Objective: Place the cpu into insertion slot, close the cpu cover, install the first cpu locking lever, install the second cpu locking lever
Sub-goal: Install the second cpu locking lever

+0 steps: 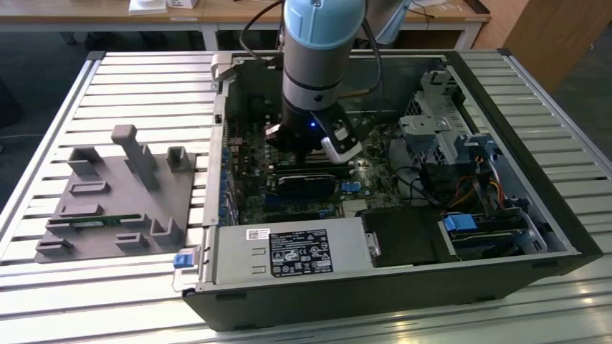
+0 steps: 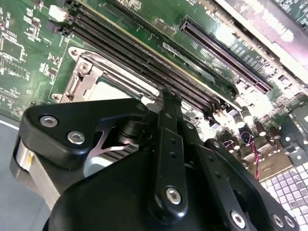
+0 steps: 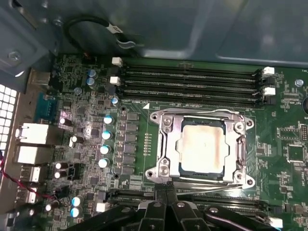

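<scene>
The cpu (image 3: 202, 147) is seated in the insertion slot (image 3: 182, 169), framed by the cpu cover (image 3: 166, 144), just beyond the fingers (image 3: 166, 190); memory slots (image 3: 190, 82) are set farther off.

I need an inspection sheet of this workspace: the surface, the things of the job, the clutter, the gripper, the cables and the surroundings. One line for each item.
Surface: slatted metal table carrying an open computer case lying on its side.
Job's things: cpu sits in the insertion slot; cpu cover lies closed around it as a silver frame; a thin lever runs along the edge nearest the gripper.
Clutter: grey fixture block on the table beside the case.
Gripper: gripper shut, its tips at the lever by the socket edge.
Cables: black loop above the memory slots; orange and black wires near the drive bay.
Surroundings: wooden desk behind the table.
</scene>
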Controlling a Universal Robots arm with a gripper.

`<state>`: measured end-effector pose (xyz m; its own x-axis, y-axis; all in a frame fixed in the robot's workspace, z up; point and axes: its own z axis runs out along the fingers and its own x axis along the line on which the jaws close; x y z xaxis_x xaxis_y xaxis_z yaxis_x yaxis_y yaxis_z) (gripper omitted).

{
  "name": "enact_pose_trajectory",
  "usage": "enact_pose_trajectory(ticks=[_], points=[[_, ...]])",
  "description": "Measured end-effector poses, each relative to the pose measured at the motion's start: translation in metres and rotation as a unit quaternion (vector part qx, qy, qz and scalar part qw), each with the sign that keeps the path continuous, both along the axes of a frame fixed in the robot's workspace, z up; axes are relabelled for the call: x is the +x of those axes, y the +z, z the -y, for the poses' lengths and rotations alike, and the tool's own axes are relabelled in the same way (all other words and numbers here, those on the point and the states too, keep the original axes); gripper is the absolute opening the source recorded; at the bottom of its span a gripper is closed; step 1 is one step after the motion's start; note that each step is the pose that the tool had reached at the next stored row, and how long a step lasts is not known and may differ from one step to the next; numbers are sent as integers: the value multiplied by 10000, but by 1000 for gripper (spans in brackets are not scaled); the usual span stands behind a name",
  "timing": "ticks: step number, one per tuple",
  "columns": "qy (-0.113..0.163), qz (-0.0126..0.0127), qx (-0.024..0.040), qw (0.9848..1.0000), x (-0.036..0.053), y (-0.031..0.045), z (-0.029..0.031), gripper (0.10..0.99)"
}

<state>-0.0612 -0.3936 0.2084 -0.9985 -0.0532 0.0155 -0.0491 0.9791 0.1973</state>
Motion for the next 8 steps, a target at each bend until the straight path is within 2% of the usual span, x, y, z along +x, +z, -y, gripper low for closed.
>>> enact_pose_trajectory(ticks=[2,5,8], points=[[-1,0,25,10000,-14,-9,2,106],[0,3,27,10000,-62,-19,6,106],[0,3,27,10000,-72,-28,8,106]])
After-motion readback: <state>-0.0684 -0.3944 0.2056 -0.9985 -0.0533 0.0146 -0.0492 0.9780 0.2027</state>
